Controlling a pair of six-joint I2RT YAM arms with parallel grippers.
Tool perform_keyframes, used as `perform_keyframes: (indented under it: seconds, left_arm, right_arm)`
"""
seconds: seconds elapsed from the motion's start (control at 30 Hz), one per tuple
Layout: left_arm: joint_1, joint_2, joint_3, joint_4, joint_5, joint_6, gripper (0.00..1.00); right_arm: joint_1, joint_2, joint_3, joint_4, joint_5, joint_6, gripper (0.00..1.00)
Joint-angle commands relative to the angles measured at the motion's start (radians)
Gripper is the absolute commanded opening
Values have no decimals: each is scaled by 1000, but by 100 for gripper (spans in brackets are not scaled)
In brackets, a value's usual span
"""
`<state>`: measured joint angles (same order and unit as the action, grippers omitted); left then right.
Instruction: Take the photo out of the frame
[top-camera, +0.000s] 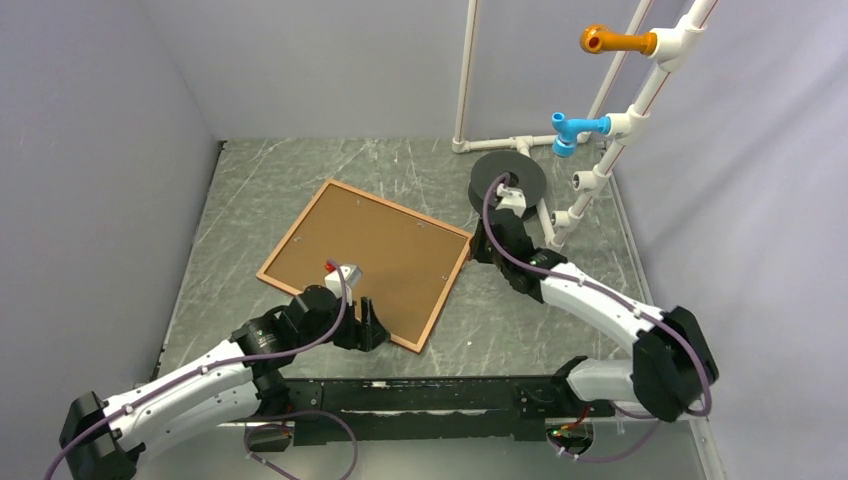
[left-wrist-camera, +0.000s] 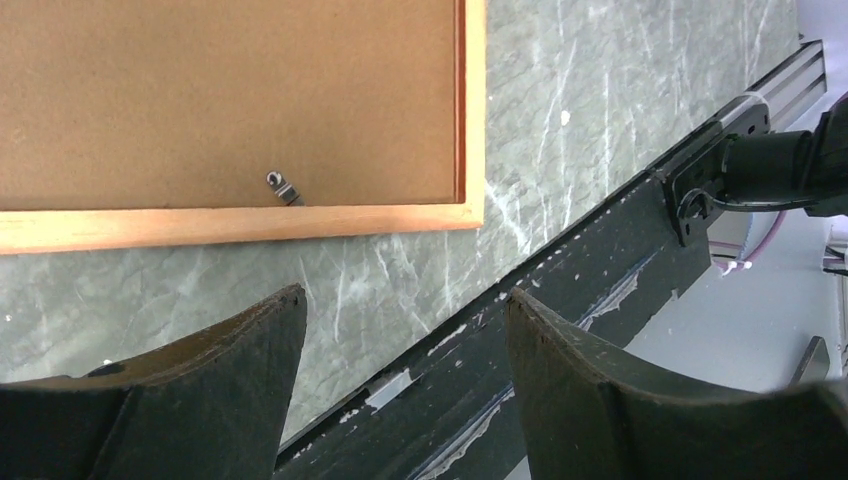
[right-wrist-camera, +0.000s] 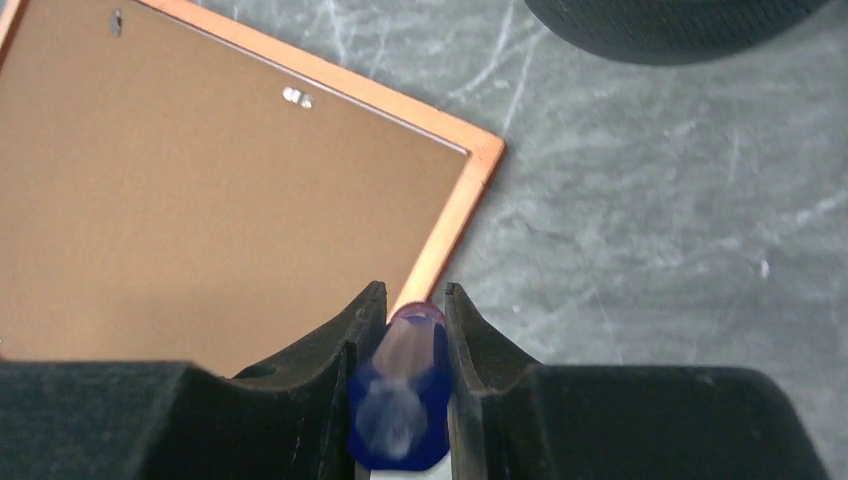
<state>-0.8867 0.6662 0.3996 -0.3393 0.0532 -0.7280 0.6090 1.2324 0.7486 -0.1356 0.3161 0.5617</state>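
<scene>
Since the frame (top-camera: 400, 209) lies face-down on the table (top-camera: 250, 200), you see only its reddish rails and the brown backing (top-camera: 390, 260) set inside them; the photo is hidden underneath, presumably between backing and glass, so it is not out yet. Item, clips (left-wrist-camera: 283, 187): small metal tabs along the inner edge of the rails, lying over the backing; they look like what keeps the backing in, and they likely must be turned aside first. Item, left gripper (left-wrist-camera: 400, 300): low over the table just off the frame's near corner, jaws wide apart with nothing between them, apparently placed to steady or take that corner. Item, right gripper (right-wrist-camera: 413, 288): at the frame's right corner, right above the rail, jaws closed on a small blue piece (right-wrist-camera: 400, 400) with a pale reddish tip pointing at the rail; it is too blurred to identify, but it is probably held as a tool for working the clips or the backing's edge. Item, black disc (top-camera: 530, 170): on the table just beyond the right gripper, apart from the frame. Caution for you: the backing sits flush inside the rails, so the tip needs to find an edge or a clip without sliding the frame across the table.
</scene>
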Motion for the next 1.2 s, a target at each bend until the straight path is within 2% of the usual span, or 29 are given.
perform_keyframes:
  seconds: [0.0,0.2,0.37,0.67,0.83,1.0,1.17]
  left_arm:
    - [2,2,-38,45,21,-39,76]
    - [2,115,-134,260,130,-79,76]
    - [-1,296,-140,431,208,-82,75]
    - [-3,680,60,626,257,-56,74]
    - [-10,871,200,777,345,-108,73]
    - [-9,865,235,758,355,-94,75]
    - [-9,706,136,591,261,-22,76]
  right_arm:
    - [-3,103,118,168,-18,-54,0]
    - [-5,194,234,194,-122,-75,0]
    - [-4,112,182,129,-93,-67,0]
    - [-7,-210,-7,-67,-2,-30,0]
    - [-11,-296,-37,-130,34,-27,0]
    - [-13,-232,22,-125,28,-75,0]
    - [-12,-96,133,-96,7,-144,0]
